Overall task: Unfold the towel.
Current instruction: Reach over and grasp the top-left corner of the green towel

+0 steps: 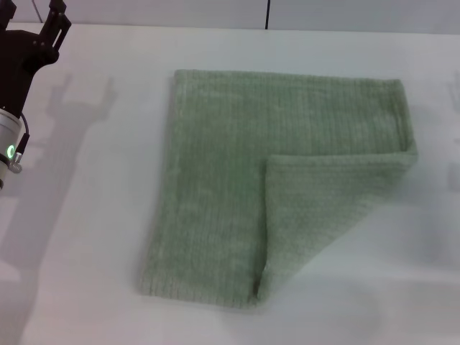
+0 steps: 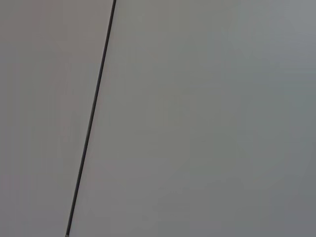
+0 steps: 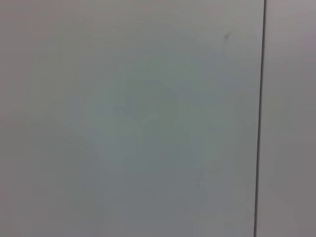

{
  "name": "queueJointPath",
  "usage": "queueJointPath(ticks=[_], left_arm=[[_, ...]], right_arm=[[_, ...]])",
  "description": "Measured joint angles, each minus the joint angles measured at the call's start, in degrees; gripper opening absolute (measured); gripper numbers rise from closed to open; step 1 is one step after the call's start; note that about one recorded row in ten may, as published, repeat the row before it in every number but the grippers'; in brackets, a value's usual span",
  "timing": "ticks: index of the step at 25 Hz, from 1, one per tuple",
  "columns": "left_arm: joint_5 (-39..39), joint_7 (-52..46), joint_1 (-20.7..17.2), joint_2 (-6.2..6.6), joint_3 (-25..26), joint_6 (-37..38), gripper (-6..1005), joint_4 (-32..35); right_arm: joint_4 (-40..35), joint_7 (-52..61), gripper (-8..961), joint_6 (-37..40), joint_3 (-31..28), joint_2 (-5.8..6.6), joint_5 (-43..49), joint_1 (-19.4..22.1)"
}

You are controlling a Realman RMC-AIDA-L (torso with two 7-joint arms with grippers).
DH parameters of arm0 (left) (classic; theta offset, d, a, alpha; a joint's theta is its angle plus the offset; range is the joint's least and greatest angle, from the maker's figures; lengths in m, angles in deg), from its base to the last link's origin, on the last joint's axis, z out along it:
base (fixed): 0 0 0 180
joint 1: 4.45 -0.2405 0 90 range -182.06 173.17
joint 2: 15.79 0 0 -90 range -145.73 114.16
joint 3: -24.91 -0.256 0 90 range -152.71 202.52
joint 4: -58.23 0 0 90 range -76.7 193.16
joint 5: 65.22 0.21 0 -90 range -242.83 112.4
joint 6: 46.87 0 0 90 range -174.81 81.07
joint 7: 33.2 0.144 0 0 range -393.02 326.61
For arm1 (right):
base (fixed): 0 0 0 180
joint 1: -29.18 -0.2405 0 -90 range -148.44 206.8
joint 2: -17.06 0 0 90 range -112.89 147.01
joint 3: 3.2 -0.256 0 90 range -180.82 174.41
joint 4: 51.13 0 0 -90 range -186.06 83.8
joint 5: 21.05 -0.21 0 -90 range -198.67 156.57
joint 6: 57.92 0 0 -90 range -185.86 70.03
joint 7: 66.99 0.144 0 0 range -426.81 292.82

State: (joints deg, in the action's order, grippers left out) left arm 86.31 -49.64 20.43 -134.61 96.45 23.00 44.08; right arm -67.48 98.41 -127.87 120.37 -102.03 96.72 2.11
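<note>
Left fingers (image 1: 54,18) hang well apart from the towel (image 1: 237,180).

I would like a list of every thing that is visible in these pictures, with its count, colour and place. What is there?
towel: one, pale sage green, lying in the middle of the table, with its near right corner folded over onto itself as a triangular flap
table: one, white, under the towel and filling most of the head view
dark seam line: one in each wrist view, black, running across a plain grey-white surface
left gripper: one, black, raised at the far left of the table, apart from the towel, fingers spread
left arm: one, black and silver with a green light, at the left edge
right gripper: not in view
</note>
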Motion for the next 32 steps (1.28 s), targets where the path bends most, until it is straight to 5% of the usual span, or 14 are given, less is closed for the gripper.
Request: queueJointPath(ticks=[15, 22, 32], left_arm=[[-0.4, 0.3, -0.3, 0.0, 0.8, -0.1, 721, 0.0], [-0.5, 0.4, -0.3, 0.0, 1.1, -0.6, 464, 0.0], [-0.5, -0.4, -0.1, 0.0, 0.8, -1.0, 295, 0.0]], right_arm=[[-0.1, 0.0, 807, -0.4, 0.0, 0.0, 0.0, 0.0], [-0.1, 0.0, 808, -0.5, 0.0, 0.0, 0.0, 0.2], [0.1, 0.0, 808, -0.5, 0.0, -0.09, 0.0, 0.4]])
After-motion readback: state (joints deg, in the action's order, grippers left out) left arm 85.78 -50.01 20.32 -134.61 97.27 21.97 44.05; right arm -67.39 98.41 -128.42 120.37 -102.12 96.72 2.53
